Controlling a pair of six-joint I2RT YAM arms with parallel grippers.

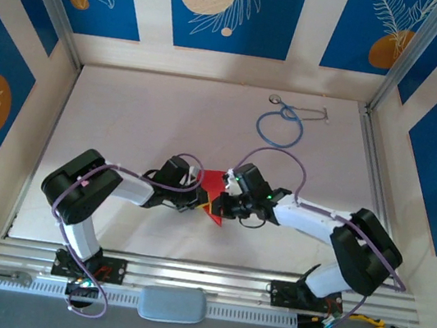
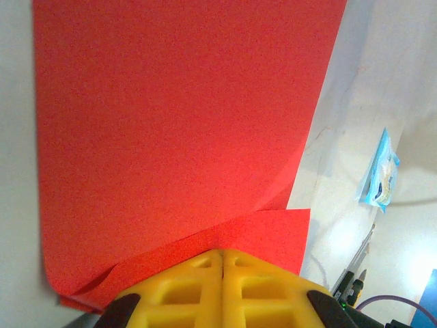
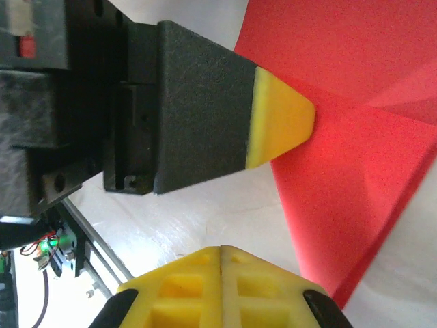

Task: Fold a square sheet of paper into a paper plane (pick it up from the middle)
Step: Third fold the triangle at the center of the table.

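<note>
Progress looks early: the square sheet of paper (image 1: 212, 185) lies on the bench (image 1: 142, 119), one flap creased over, no dart shape yet. Jaws of the left gripper (image 2: 222, 254) are clenched at its edge; those of the right gripper (image 3: 220, 250) are clenched, empty, just beside it

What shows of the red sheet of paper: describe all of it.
The square sheet of paper is thin, matte, bright red and unmarked. It is partly folded: one layer lies over another, with a slanting crease and a curled corner in the left wrist view. It sits on the white table, toward its near middle. The left gripper, fingers together, meets its edge; whether it pinches the paper cannot be told.
</note>
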